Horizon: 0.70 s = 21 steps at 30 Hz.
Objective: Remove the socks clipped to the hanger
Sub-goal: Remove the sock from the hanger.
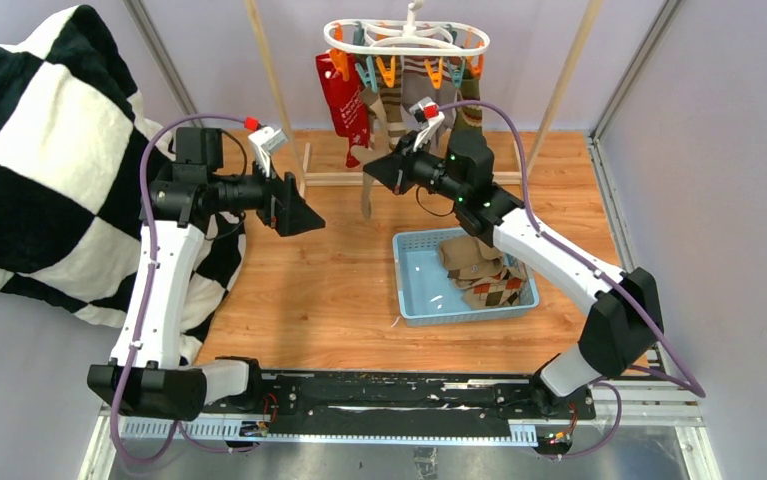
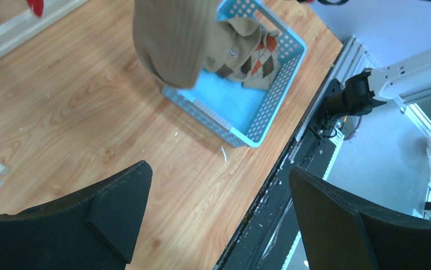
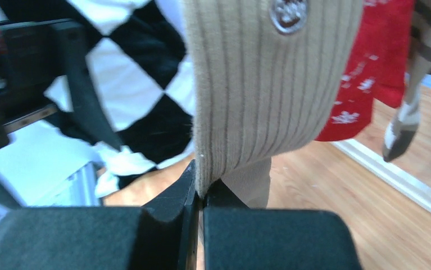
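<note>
The hanger (image 1: 406, 32) is high at the back, above and just past the right gripper (image 1: 391, 172). The socks (image 1: 344, 95) dangle from its clips. One tan sock (image 3: 269, 84) hangs long and straight, top to bottom. The right gripper is the near one, and it pinches that sock tight partway up. The clip sits up above, so I think the pull must go down. The left gripper (image 2: 218, 169) is wide open, off to the side, holding nothing.
</note>
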Motion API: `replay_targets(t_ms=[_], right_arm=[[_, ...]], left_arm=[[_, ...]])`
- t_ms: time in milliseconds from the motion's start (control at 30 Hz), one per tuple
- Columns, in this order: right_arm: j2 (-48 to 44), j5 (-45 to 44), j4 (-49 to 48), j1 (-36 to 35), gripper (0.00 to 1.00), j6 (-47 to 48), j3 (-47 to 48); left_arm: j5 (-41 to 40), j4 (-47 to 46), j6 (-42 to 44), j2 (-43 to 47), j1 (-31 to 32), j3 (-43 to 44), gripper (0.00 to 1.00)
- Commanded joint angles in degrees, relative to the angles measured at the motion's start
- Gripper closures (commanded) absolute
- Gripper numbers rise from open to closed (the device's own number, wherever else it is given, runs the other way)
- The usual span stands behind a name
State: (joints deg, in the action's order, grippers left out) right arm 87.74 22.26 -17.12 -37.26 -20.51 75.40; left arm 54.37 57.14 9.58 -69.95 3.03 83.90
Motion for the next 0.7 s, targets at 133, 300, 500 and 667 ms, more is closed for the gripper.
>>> replay_targets(t_ms=[133,300,500,667], right_arm=[[-3.3,19.6,-7.4,-0.3,1.00,-13.1,-2.0],[-3.9,24.8,-9.7,-0.4,1.00,-16.9,-1.8],[-3.6,29.6,-13.1,-0.4,1.00,-21.2,-0.7],[-3.5,33.1,-15.2,-0.3,1.00,-24.9,0.1]], left_arm=[[4.3,-0.1,-3.3,-4.7,1.8,8.3,0.00],[6.0,-0.1,-5.3,-6.7,3.1,11.8,0.00],[8.4,-0.1,-3.9,-6.3,4.5,13.1,0.00],[9.5,-0.2,-0.8,-5.8,4.6,13.7,0.00]])
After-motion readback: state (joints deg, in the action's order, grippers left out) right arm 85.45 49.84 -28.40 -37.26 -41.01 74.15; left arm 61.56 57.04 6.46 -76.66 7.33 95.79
